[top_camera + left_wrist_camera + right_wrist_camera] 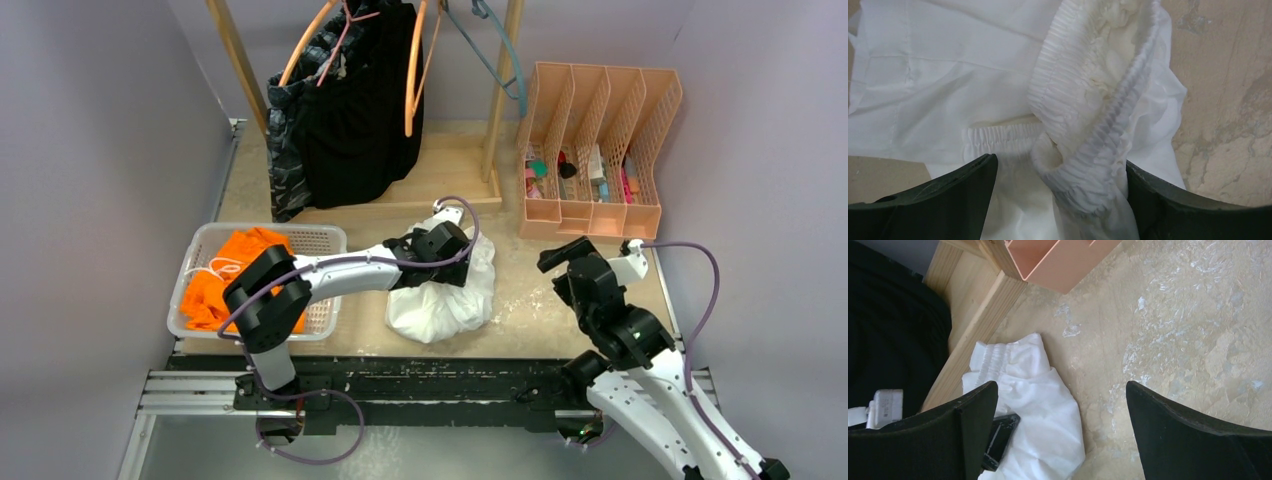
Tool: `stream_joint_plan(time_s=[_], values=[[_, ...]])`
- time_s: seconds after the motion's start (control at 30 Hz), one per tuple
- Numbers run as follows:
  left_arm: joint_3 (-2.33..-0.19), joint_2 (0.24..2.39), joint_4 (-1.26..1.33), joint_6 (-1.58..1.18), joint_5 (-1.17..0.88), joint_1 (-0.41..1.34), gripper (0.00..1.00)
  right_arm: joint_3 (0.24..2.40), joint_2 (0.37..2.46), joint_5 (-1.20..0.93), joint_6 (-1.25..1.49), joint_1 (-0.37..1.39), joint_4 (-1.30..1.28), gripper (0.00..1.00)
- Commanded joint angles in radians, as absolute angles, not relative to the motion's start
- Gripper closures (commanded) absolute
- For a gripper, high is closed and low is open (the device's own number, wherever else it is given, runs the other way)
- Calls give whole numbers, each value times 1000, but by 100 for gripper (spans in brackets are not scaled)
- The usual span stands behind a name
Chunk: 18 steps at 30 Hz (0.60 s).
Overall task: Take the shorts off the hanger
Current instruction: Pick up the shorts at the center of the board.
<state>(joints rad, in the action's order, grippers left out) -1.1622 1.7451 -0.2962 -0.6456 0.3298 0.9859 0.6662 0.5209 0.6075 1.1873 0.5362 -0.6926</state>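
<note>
Step in hand, as I read it: dealing w/ the white shorts (445, 300), which lie crumpled on the table (540, 290) just in front of the wooden rack (240, 60), off any hanger. The left gripper (1060, 170) is down over them, jaws wide open, w/ a fold of the elastic waistband sitting between the fingers (948, 200) but not pinched, so it holds nothing. The right gripper (1062, 390) hangs over bare table near the heap, also wide open & empty.

Approx 2 of 4 pairs look done. The orange shorts (225, 275) sit in the white basket (320, 240) at left. The black shorts (365, 120) & camo shorts (285, 150) hang on the rack's orange hangers (412, 70).

Next move prob. calls for closing the left jaws on that waistband fold, then lifting & carrying toward the basket. The elastic is thick & ruffled, so it should give a good bite, but loose cloth below may drag.

Orientation: the heap's long axis runs roughly far-to-near, tilted a bit to the near-left. The gathered waist end lies toward the rack base & the looser leg fabric toward the arms. It's bunched, so the axis is only loose.
</note>
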Motion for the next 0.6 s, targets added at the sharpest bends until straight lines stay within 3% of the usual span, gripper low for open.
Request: stream_joint_plan(time_s=[0.0,0.3,0.33,0.5,0.57], values=[[-1121,1805,-191,-644,242,951,19,665,530,615,1175,535,-661,1],[-1073,2019,-166,-635,132,984,20,666,532,617,1149,536,-655,1],[-1069,2037,-166,-636,142,1003,27,666,532,617,1145,535,-652,1],[-1042,2068,-166,-676,189,1071,99,682,535,629,1159,535,-667,1],[-1022,2027,-172,-701,272,1098,100,676,534,626,1159,535,-660,1]])
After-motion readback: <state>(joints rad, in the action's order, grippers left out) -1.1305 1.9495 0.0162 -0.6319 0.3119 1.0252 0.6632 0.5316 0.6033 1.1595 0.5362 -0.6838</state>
